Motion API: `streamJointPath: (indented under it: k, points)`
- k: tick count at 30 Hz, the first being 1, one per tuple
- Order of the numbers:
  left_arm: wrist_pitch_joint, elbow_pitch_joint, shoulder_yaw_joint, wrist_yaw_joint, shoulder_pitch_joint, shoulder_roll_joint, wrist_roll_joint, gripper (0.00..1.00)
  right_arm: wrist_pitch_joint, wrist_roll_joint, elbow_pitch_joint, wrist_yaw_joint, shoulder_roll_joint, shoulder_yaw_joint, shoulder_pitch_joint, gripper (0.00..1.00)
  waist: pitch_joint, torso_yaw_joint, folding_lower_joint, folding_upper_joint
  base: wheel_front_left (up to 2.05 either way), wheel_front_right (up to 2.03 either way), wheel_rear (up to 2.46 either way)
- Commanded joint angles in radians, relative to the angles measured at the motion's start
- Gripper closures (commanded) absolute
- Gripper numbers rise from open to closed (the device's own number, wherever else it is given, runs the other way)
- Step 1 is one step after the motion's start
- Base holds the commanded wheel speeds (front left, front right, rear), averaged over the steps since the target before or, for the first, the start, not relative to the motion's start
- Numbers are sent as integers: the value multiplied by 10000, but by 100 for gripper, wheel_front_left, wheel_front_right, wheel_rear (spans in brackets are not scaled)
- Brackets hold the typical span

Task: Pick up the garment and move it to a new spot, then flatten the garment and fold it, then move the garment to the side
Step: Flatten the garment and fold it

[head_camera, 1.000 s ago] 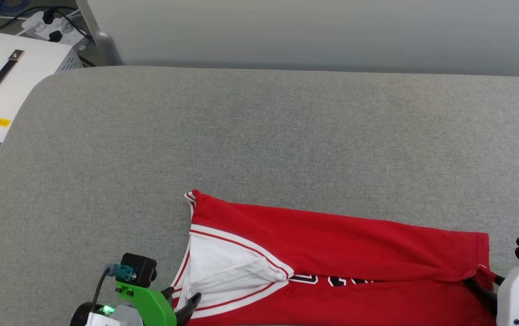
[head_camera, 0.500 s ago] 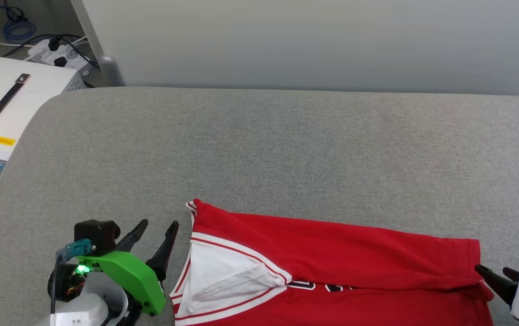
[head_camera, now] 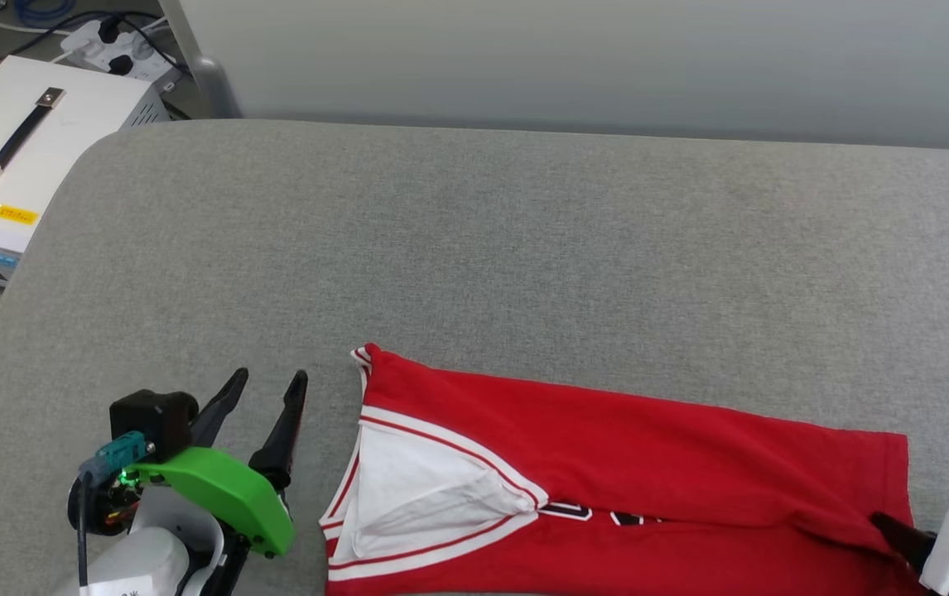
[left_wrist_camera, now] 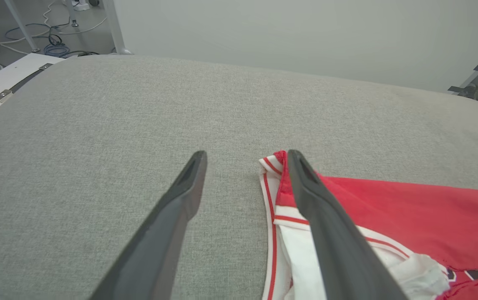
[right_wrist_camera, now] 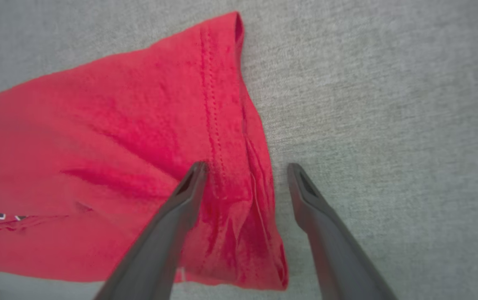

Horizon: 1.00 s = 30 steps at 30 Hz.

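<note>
Grey woven upholstery (head_camera: 474, 248), rounded at its far-left corner, spans the work area, with a plain pale wall (head_camera: 574, 58) behind.

Garment (head_camera: 648, 463) lies along the near edge, right of centre. It is red knit folded lengthwise, with a white sleeve panel and red-and-white striped trim at its left end. Slivers of black, white-outlined lettering peek from under the fold.

Head view gives the whole layout. Right wrist view adds the hem's stitching and rumpled creases at the right end. Left wrist view adds the striped corner close up, plus cables (left_wrist_camera: 55, 46) and metal legs (left_wrist_camera: 111, 25) on the floor beyond.

White equipment case (head_camera: 27, 157), with black strap handle and yellow label, sits off the left corner; power strip (head_camera: 110, 50) behind it.

Left gripper (left_wrist_camera: 246, 153): fingers spread wide, holding nothing, just beside the garment's left end. It is not touching the garment.

Right gripper (right_wrist_camera: 247, 166): fingers spread wide, gripping nothing, straddling the hem edge with one over red cloth and one over grey.
</note>
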<state>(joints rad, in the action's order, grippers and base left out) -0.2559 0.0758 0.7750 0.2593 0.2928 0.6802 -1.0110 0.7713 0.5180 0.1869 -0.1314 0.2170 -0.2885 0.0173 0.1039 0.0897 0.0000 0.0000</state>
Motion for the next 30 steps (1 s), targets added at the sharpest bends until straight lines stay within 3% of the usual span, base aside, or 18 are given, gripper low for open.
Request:
streamJointPath:
  k: [1,6,13,14,15,16,17,30]
  points:
    - [-56,67,-120,-55,-249,-68,206,0,51,-225,105,7,-65,-129,152,0,145,150,0,0,0,0,0]
    - [-57,239,-363,-272,-466,-212,338,0,7,-534,688,7,-386,-205,27,0,200,316,0,0,0,0,0]
    - [-58,456,-506,-431,-640,-376,471,0,-7,203,1304,7,-937,410,-49,0,116,403,0,0,0,0,0]
    - [-58,462,-513,-436,-651,-384,475,0,-22,239,1321,7,-943,492,-40,6,118,392,0,0,0,0,0]
    - [-58,464,-521,-441,-656,-394,478,0,-53,275,1332,7,-942,561,-25,51,121,383,0,0,0,0,0]
    - [-58,469,-530,-449,-657,-403,485,0,-100,325,1350,7,-937,634,-1,70,124,371,0,0,0,0,0]
    - [-58,476,-536,-456,-653,-408,493,0,-134,386,1357,7,-918,737,22,100,123,357,0,0,0,0,0]
    - [-58,641,-550,-498,-836,-550,489,0,-1344,309,1315,7,294,887,156,100,-274,140,0,0,0,0,0]
